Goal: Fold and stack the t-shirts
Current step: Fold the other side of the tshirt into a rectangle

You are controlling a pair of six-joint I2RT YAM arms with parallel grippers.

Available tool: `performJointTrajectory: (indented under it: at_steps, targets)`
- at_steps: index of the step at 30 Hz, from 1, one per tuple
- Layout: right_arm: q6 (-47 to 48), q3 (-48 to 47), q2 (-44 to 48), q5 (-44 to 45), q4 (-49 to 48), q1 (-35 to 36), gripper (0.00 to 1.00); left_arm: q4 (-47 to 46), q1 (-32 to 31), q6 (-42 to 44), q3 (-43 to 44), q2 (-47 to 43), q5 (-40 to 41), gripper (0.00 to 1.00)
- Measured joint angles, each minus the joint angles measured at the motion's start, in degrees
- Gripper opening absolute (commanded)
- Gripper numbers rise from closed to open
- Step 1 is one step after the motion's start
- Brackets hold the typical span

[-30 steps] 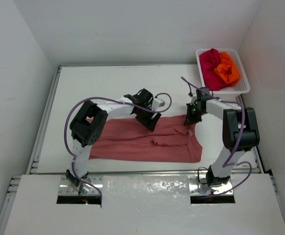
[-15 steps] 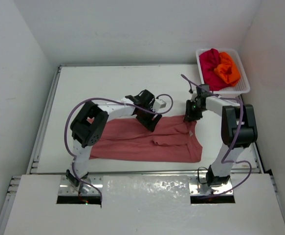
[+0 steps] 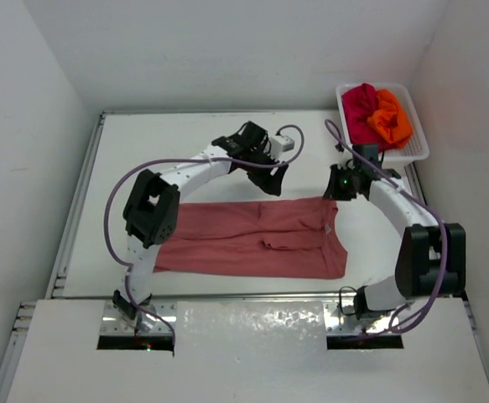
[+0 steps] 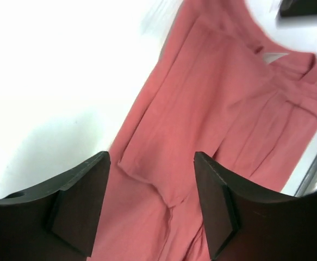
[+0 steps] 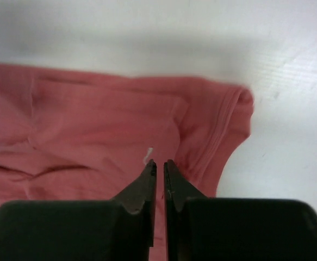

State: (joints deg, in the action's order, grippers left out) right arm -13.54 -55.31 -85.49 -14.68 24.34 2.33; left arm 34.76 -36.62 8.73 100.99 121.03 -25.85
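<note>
i'm seeing my left gripper [image 3: 274,178] hanging spread wide and empty over the far edge of the salmon-pink t-shirt [image 3: 244,239], which is lying partly folded on the table [image 3: 185,143]. my right gripper [image 3: 335,186] is hovering pinched closed, empty, above the shirt's far right corner. the crimson t-shirt [image 3: 359,109] and orange t-shirt [image 3: 392,119] are sitting bunched in the basket [image 3: 420,152].

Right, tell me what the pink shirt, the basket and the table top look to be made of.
Pink shirt: soft matte knit cloth, likely cotton; it creases and shows stitched hems. Basket: white, probably plastic, judging by its latticed walls. Table top: smooth, hard-looking white surface; exact material unclear.
</note>
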Motion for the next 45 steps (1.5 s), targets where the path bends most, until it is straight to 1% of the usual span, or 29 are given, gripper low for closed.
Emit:
performJointTrajectory:
  at_steps: [4,6,8,9,11,12,13,15,18,20,22,25,29,34,37,40,41,43,45]
  targets:
    - [-3.7,8.5,4.5,-1.0,-1.1,0.0,0.00,-1.7,0.0,-0.4,-0.9,-0.4,-2.3,0.47]
    - [-6.3,11.9,6.5,-2.0,-1.9,0.2,0.00,-1.7,-0.1,-0.7,-3.3,-0.4,-3.7,0.47]
    - [-8.3,13.4,6.9,-2.4,-3.0,0.4,0.01,-1.4,-0.3,-0.9,-6.0,-0.4,-5.4,0.49]
    - [-9.3,13.6,6.4,-2.4,-3.5,0.5,0.04,-1.2,-0.4,-0.9,-7.1,-0.4,-6.0,0.53]
    - [-10.6,13.4,4.6,-2.1,-4.9,0.5,0.15,-0.7,-0.9,-0.4,-9.3,-0.4,-7.0,0.57]
    - [-11.1,12.8,3.5,-1.8,-5.0,0.5,0.19,-0.3,-1.1,-0.1,-10.0,-0.4,-7.1,0.59]
    - [-11.1,11.9,2.0,-1.4,-5.0,0.4,0.22,0.1,-1.4,0.4,-10.4,-0.4,-7.0,0.60]
    - [-10.8,9.2,-1.0,-0.3,-5.1,0.4,0.24,0.2,-2.0,2.2,-10.9,-0.4,-6.2,0.61]
    - [-7.8,3.9,-5.5,1.3,-4.8,0.4,0.26,-0.8,-2.9,7.5,-12.4,-1.0,-5.4,0.65]
    - [-5.2,0.6,-8.6,2.1,-4.9,0.4,0.27,-1.4,-3.8,12.6,-14.7,-2.4,-5.4,0.68]
    - [-3.2,-0.9,-11.0,2.2,-5.1,0.4,0.27,-1.1,-4.8,17.6,-15.7,-3.2,-5.7,0.71]
    - [-1.5,-1.1,-13.4,2.1,-4.7,0.4,0.26,-2.0,-6.2,23.9,-16.8,-3.6,-6.0,0.72]
    - [-0.6,-1.1,-14.8,1.3,-4.2,0.4,0.27,-2.6,-7.0,28.5,-18.2,-3.6,-5.9,0.72]
    - [-0.3,-1.1,-14.8,0.3,-4.7,0.4,0.29,-4.0,-7.0,30.5,-18.3,-3.6,-5.9,0.69]
    - [-0.3,-1.4,-16.3,-0.4,-5.2,0.5,0.27,-5.4,-7.0,30.7,-19.4,-3.6,-5.9,0.68]
    - [-0.4,-2.1,-18.8,-0.4,-5.6,1.0,0.14,-6.8,-7.0,30.7,-21.4,-3.6,-5.9,0.67]
    - [-0.5,-2.5,-19.2,-0.5,-5.6,1.1,0.06,-7.5,-7.0,30.8,-21.9,-3.6,-5.9,0.67]
    - [-0.6,-2.9,-19.3,-0.3,-5.9,1.2,0.01,-8.8,-7.0,30.6,-22.4,-3.6,-5.9,0.67]
    - [-0.6,-3.3,-19.5,0.3,-5.8,1.2,0.00,-10.0,-7.0,30.4,-23.1,-3.8,-5.9,0.67]
